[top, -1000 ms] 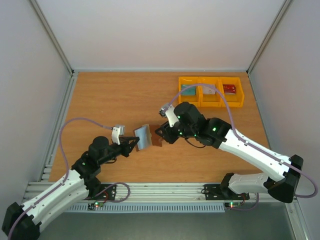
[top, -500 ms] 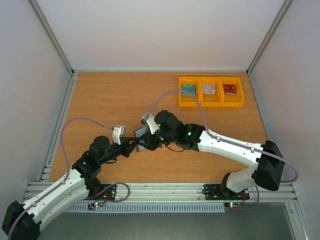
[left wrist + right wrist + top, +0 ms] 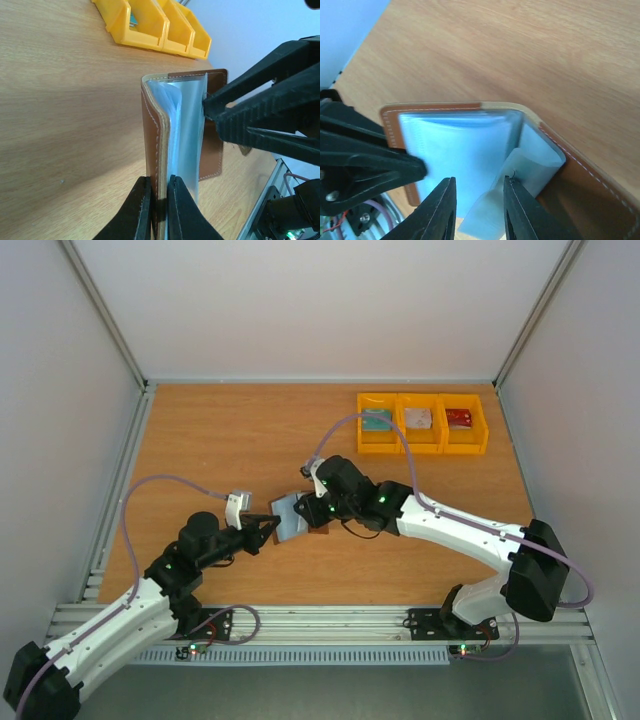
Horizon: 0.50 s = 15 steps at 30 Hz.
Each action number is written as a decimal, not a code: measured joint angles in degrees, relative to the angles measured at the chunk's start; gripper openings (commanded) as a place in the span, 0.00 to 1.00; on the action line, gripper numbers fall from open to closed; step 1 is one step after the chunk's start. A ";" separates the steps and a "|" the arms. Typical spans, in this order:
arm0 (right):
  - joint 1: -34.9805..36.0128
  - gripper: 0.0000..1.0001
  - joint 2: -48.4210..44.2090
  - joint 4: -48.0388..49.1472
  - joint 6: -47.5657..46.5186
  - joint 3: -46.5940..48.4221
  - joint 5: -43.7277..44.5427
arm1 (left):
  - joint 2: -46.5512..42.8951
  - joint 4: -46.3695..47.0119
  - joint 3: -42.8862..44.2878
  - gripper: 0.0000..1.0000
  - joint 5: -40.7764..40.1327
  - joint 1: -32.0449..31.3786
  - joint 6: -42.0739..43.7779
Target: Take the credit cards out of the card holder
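Near the middle of the tabletop (image 3: 220, 440), a shade toward 7 o'clock: the card holder (image 3: 288, 514), spread open between left jaws and right jaws. Opened like a book from 9 toward 3 o'clock, with long edges running roughly 12 to 6 from overhead, tipped a little off true. Brown leather outside, pale stitching along the rim, rounded corners. Inside, a blue-grey, slightly glossy lining layered in pockets. Leaf on the 9 o'clock side tilted up, lining turned toward 3. Leaf on the 3 o'clock side showing a brown stitched margin past the lining. Cannot tell whether the lower edge touches the wood.

On the rim of the 9 o'clock leaf, left jaws pressed together, pinching leather and lining together, coming in from about 8 o'clock. From 3 o'clock, right jaws reaching into the open holder, standing apart astride a loose pale flap of lining near the fold, one tip against it. No firm pinch to be made out there.

Out toward 1 o'clock, well apart from the holder: three yellow bins (image 3: 421, 448) joined in a row along the far side. One card to each, reading from 9 to 3: teal card (image 3: 377, 420), whitish card (image 3: 418, 418), red card (image 3: 459, 418).
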 measured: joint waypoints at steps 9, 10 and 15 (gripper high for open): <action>-0.76 0.51 0.44 -5.38 -3.56 1.03 1.49 | -0.46 0.07 0.00 0.00 0.39 0.00 -0.17; 0.09 0.54 1.09 -5.73 -4.70 2.01 0.92 | -0.46 0.13 0.00 0.00 0.44 0.00 -0.15; 3.48 0.62 3.41 -3.02 -7.91 2.89 -3.02 | -0.90 0.55 0.00 0.00 1.27 0.00 -0.24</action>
